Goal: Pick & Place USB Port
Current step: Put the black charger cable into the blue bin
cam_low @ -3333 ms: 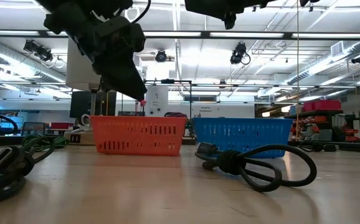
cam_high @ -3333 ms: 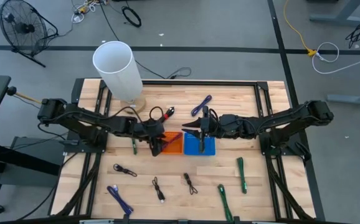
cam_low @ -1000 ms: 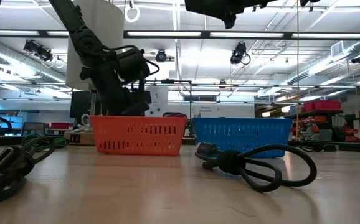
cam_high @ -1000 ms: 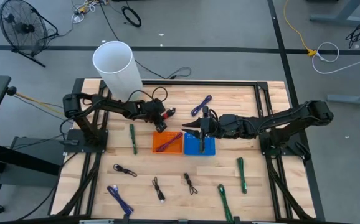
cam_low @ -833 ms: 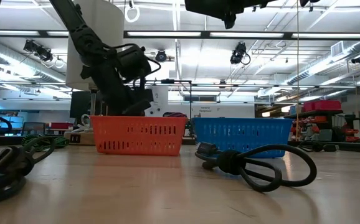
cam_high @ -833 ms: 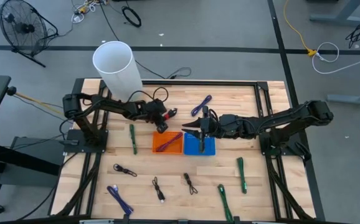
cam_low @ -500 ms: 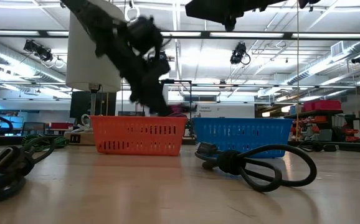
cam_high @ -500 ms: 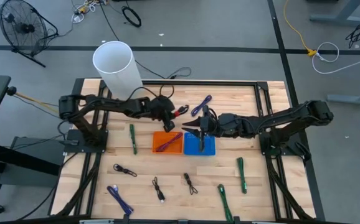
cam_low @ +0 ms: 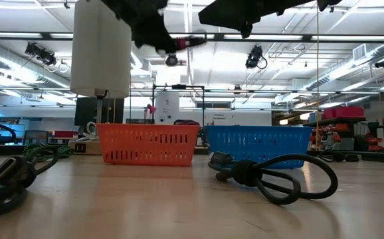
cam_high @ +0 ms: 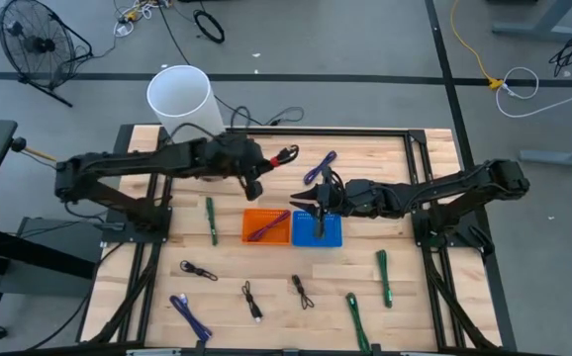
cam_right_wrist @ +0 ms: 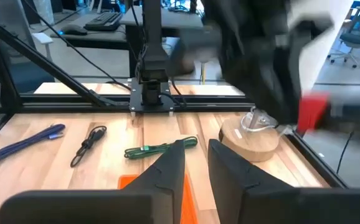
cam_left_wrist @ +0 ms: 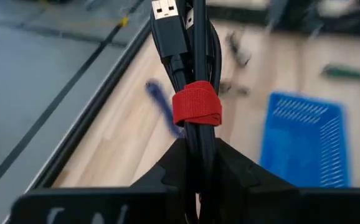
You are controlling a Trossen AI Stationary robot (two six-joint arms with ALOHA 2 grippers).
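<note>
Red strap first: a band of it wraps the black USB cable bundle [cam_left_wrist: 192, 93] that the left gripper [cam_high: 258, 176] has pinched between its closed fingers [cam_left_wrist: 167, 168], the plugs sticking out ahead of the fingertips with their metal ends showing. From the table's edge I see this gripper lifted well above the wood, the cable [cam_low: 189, 41] up near the top of my view. Just below and ahead of it, toward the near side of the table, sits the orange basket [cam_high: 266, 225], holding a purple cable, and touching that basket's side is the blue basket [cam_high: 318, 229]. The right gripper [cam_high: 318, 206] hangs over the blue basket, close to the left one, its two fingers [cam_right_wrist: 167, 171] parted with a narrow gap and nothing between them. Behind the left gripper stands a tall white cylinder [cam_high: 182, 104] on a round wooden base. Farther out across the wooden table [cam_high: 405, 188] lie loose cables: a purple one [cam_high: 319, 166] beyond the right gripper, green ones [cam_high: 383, 277] and small black ones [cam_high: 301, 290] toward the near edge.
</note>
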